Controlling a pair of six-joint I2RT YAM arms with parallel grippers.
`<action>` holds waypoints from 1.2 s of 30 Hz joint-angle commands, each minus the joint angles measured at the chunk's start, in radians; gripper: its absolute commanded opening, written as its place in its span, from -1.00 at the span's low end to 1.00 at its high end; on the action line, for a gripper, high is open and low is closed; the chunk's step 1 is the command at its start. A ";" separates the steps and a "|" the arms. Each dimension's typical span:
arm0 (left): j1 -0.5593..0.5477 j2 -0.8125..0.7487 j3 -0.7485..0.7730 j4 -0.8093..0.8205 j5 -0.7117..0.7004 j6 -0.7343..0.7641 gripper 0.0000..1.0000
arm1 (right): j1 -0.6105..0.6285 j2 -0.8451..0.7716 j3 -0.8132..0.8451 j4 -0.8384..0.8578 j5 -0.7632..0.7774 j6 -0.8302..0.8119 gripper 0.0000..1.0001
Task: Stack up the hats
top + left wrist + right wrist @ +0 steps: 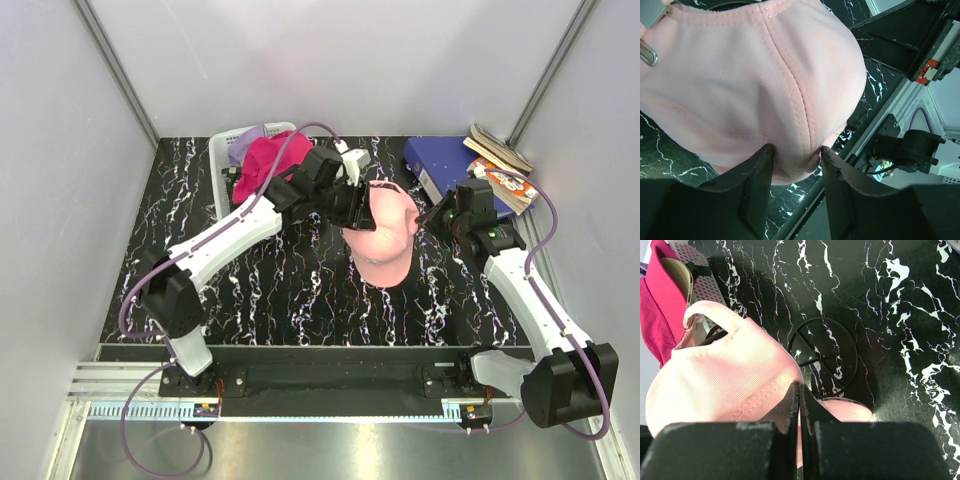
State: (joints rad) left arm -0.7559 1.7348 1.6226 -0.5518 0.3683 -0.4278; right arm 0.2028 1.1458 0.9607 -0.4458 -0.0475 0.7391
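Only the right gripper holds the pink cap [390,245] at mid-table [280,290] — left gripper [795,167] open around its crown seam, right gripper [800,405] clamped flat on its edge. Magenta cap [262,168] lies in the basket [216,170].

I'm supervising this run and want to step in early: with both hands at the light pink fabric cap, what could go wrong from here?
Only the right hand pinches the light pink fabric cap; moving away could pull that grip loose.
The left hand is open around a fold, which may slip.
The black wire ring on the table by the cap might snag it.
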 commanded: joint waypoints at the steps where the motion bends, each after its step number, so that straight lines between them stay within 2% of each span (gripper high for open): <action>1: -0.017 -0.093 -0.016 0.033 -0.032 -0.029 -0.07 | -0.003 -0.031 0.006 -0.002 -0.025 0.006 -1.00; 3: -0.020 -0.106 -0.021 0.033 -0.052 -0.029 -0.11 | -0.003 -0.034 0.006 -0.004 -0.022 0.006 -1.00; 7: -0.023 -0.098 -0.015 0.033 -0.048 -0.028 -0.39 | -0.003 -0.034 0.004 -0.005 -0.022 0.006 -1.00; 14: -0.025 -0.078 0.003 0.024 -0.031 -0.023 -0.42 | -0.003 -0.035 0.007 -0.008 -0.018 0.005 -1.00; 15: -0.026 -0.080 0.006 0.023 -0.031 -0.022 -0.59 | -0.003 -0.037 0.007 -0.010 -0.018 0.006 -1.00; 18: -0.031 -0.096 0.013 0.018 -0.037 -0.022 -0.94 | -0.002 -0.046 0.021 -0.019 -0.015 -0.001 -1.00; 19: -0.031 -0.103 0.016 0.018 -0.040 -0.022 -0.98 | -0.003 -0.047 0.024 -0.031 -0.011 -0.001 -1.00; 36: 0.015 -0.109 0.180 -0.083 0.020 -0.068 -1.00 | -0.002 -0.092 0.128 -0.117 -0.020 0.011 -1.00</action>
State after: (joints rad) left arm -0.7689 1.6619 1.7218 -0.6613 0.3470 -0.4709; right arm 0.2028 1.0691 1.0336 -0.5556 -0.0719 0.7433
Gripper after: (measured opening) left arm 0.050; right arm 0.009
